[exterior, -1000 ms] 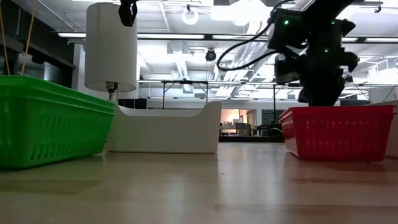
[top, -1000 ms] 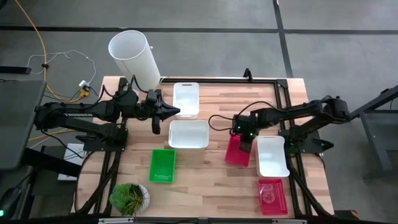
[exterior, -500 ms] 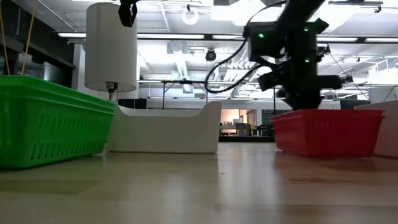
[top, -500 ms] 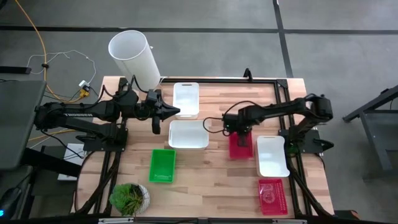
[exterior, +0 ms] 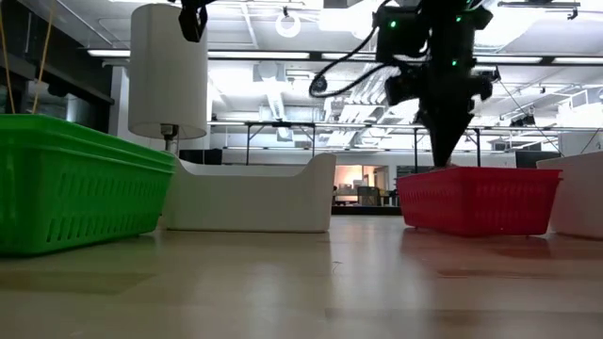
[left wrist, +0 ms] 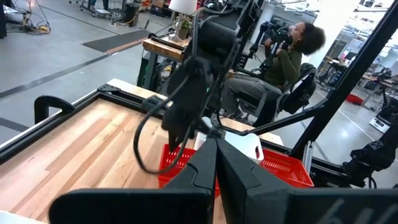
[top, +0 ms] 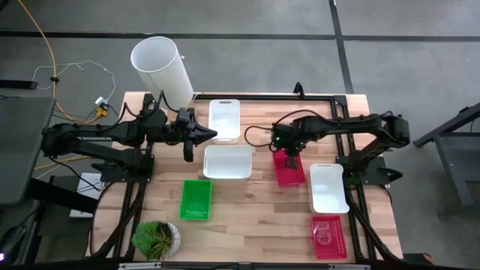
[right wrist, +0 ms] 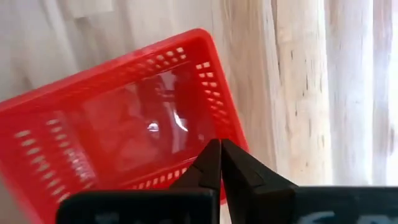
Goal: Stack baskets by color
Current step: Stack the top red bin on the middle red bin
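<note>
My right gripper (top: pixel 289 152) points down, shut at the far end of a red basket (top: pixel 289 169) that rests on the table right of centre. A second red basket (top: pixel 328 236) lies near the front right, a white basket (top: pixel 328 187) just behind it. Two more white baskets (top: pixel 225 120) (top: pixel 227 162) sit mid-table, and a green basket (top: pixel 196 199) at front left. My left gripper (top: pixel 213 136) hovers shut and level above the table, between the two middle white baskets, holding nothing. My right gripper comes from above, pointing down, and is closed on the rim of the red basket's far short wall (right wrist: pixel 205 163), near one corner. The fingertips (exterior: pixel 443 162) meet the rim's top. The basket's bottom (exterior: pixel 476 230) appears to stay on the table.
A tall white cylinder lamp (top: pixel 161 69) stands at the far left corner and a potted plant (top: pixel 156 238) at the near left. A black frame rail (top: pixel 262 96) runs along the far edge. A person (left wrist: pixel 286 59) sits beyond the table.
My right gripper has gone toward the table's far edge and a little left, tipping more upright. The red basket has slid along the table with it, away from the right-hand white basket, and turned a little.
</note>
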`<move>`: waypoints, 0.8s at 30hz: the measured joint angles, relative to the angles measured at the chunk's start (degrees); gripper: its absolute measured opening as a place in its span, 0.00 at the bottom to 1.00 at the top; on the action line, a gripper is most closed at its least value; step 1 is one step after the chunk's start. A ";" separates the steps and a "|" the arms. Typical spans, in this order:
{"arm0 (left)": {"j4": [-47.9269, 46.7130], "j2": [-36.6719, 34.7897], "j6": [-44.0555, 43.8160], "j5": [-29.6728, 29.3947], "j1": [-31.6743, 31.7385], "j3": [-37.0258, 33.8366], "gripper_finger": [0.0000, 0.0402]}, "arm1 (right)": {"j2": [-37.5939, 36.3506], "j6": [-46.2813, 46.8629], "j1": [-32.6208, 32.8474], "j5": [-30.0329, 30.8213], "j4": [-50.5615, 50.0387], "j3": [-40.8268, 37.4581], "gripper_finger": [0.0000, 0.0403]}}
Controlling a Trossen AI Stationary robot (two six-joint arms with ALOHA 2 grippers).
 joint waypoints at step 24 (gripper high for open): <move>0.03 0.00 0.05 -1.31 0.02 0.00 0.00 | 0.25 31.95 19.45 -9.34 21.79 -10.29 0.00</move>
